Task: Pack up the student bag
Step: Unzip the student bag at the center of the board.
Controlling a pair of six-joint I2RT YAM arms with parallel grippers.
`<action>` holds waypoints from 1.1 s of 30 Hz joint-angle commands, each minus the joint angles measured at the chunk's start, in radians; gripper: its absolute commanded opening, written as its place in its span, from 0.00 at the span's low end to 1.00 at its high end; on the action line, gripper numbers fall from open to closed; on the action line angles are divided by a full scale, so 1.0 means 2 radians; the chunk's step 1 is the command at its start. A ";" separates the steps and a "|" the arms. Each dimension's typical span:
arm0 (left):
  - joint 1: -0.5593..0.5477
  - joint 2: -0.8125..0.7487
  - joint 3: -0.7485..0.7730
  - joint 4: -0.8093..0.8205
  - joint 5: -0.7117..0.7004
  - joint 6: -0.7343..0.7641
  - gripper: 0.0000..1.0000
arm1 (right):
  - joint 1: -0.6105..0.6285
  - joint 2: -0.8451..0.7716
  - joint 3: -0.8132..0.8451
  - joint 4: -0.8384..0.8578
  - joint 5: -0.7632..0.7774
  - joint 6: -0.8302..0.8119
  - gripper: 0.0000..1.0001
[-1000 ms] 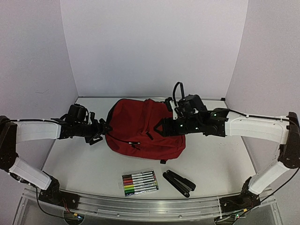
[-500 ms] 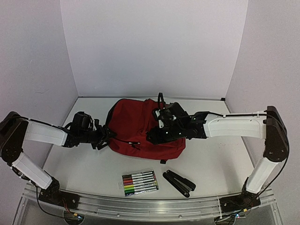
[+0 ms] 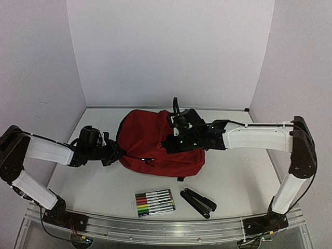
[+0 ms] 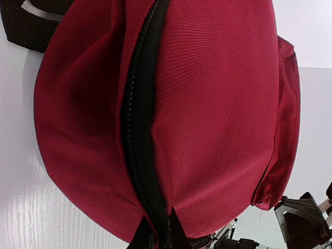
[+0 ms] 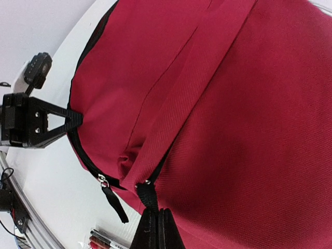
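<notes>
White tabletop (image 3: 233,176) is being enclosed on three sides by pale lilac walls (image 3: 171,52). Coloured markers are being kept in a clear case (image 3: 154,202) near the front edge, with a black folded tool (image 3: 198,202) lying just beside it. Behind them, at the middle of the table, the dark red bag (image 3: 150,140) is lying flat. Its left edge is being pinched along the zip seam by the closed left claw (image 3: 118,149). What seems to be a black zip tab (image 5: 148,194) is being clamped by the closed right claw (image 5: 155,231).

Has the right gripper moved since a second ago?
Yes. The right gripper has moved left, farther over the student bag, away from the table's right edge.
</notes>
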 commanded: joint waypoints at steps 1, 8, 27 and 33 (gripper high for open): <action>0.002 -0.022 -0.030 -0.023 -0.031 0.008 0.00 | -0.007 -0.024 0.044 -0.012 0.078 -0.014 0.00; 0.004 -0.037 -0.054 -0.034 -0.039 0.012 0.00 | -0.056 0.024 0.088 -0.016 0.068 -0.030 0.00; 0.017 -0.036 -0.075 -0.041 -0.017 0.016 0.00 | -0.165 0.195 0.281 -0.004 -0.006 -0.079 0.00; 0.018 -0.048 -0.075 -0.058 -0.019 0.019 0.00 | -0.189 0.251 0.339 0.002 -0.025 -0.074 0.00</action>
